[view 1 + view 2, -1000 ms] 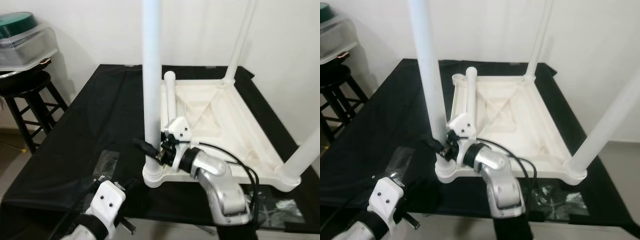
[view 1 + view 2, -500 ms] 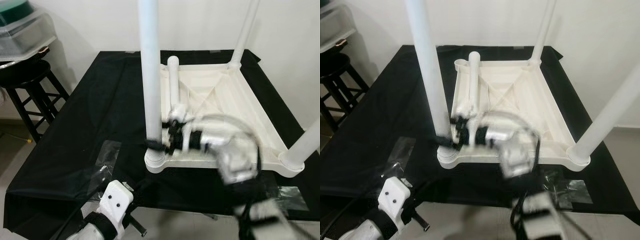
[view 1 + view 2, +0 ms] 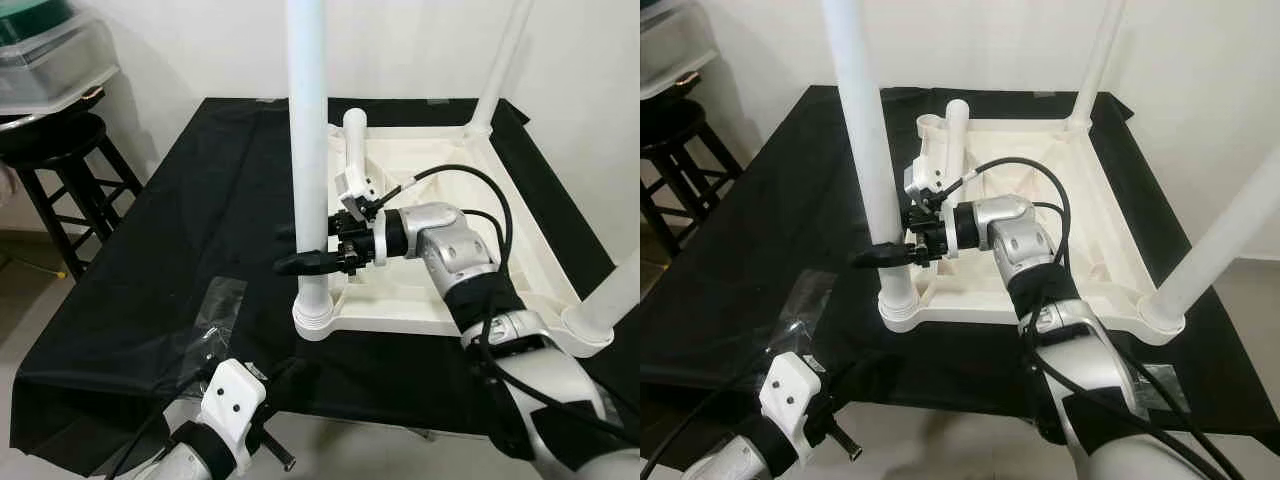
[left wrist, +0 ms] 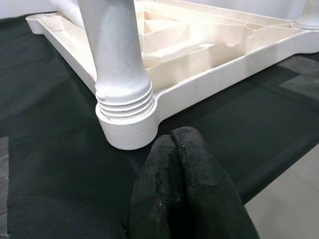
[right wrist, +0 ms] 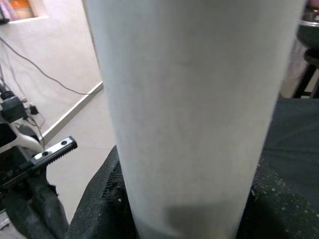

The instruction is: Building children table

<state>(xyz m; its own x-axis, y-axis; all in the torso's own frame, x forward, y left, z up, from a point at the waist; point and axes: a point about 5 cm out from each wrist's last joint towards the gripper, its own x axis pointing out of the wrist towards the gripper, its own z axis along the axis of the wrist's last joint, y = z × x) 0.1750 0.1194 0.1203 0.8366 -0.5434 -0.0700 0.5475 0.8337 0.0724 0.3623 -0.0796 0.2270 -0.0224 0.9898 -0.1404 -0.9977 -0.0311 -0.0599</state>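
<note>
Black-draped bench [image 3: 150,290] by a white wall, upturned table [image 3: 440,215] on it, near-corner leg [image 3: 305,150] upright in its socket, right gripper [image 3: 305,262] clamped round that leg, left gripper [image 4: 182,186] pressed together just beside the leg's socket.
</note>
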